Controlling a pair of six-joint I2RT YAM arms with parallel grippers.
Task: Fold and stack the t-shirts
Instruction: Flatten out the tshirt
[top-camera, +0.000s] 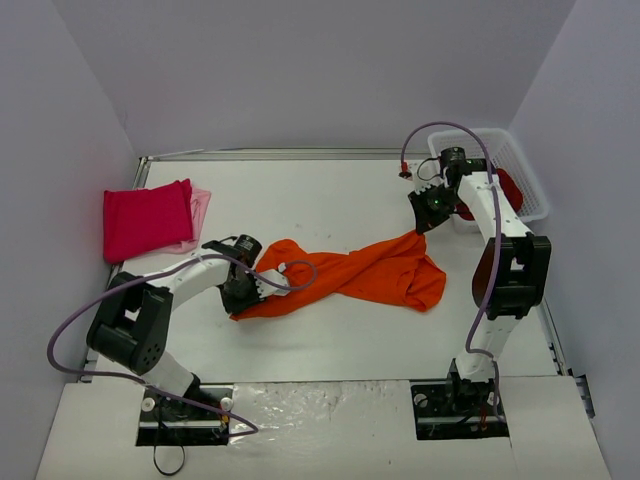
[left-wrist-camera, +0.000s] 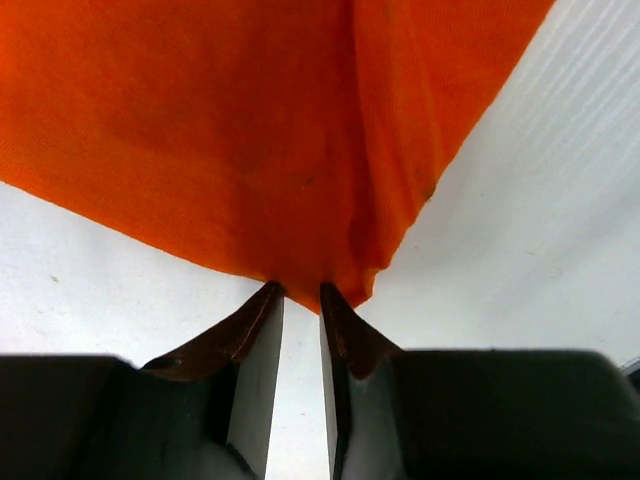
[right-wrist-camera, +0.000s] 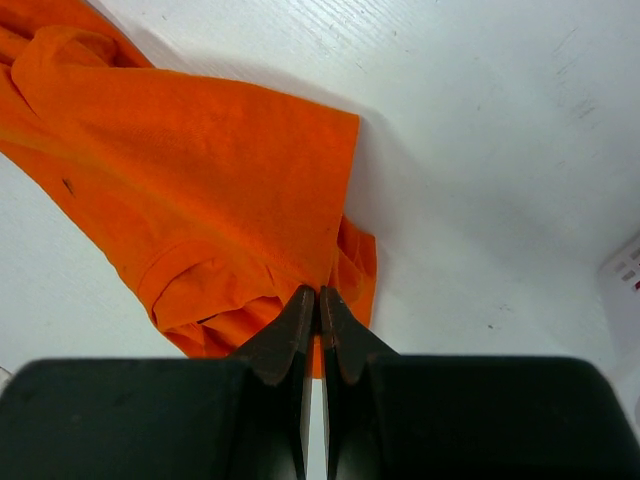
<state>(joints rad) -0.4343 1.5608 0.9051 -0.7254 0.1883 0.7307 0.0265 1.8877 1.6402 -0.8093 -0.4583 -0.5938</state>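
A bright orange t-shirt (top-camera: 380, 272) lies stretched and rumpled across the middle of the table. My left gripper (top-camera: 268, 282) is at its left end. In the left wrist view the jaws (left-wrist-camera: 300, 290) stand a narrow gap apart, with the orange cloth's (left-wrist-camera: 200, 130) lower corner right at the tips and bare table showing between the fingers. My right gripper (top-camera: 418, 230) is shut on the shirt's upper right end; the right wrist view shows its tips (right-wrist-camera: 319, 292) pinching orange cloth (right-wrist-camera: 200, 150). A folded magenta-pink t-shirt (top-camera: 145, 218) rests on a pale pink one (top-camera: 200, 208) at the far left.
A white lattice basket (top-camera: 527, 165) stands at the back right with dark red cloth (top-camera: 508, 188) in it, just behind the right arm. White walls close in the table on the left, back and right.
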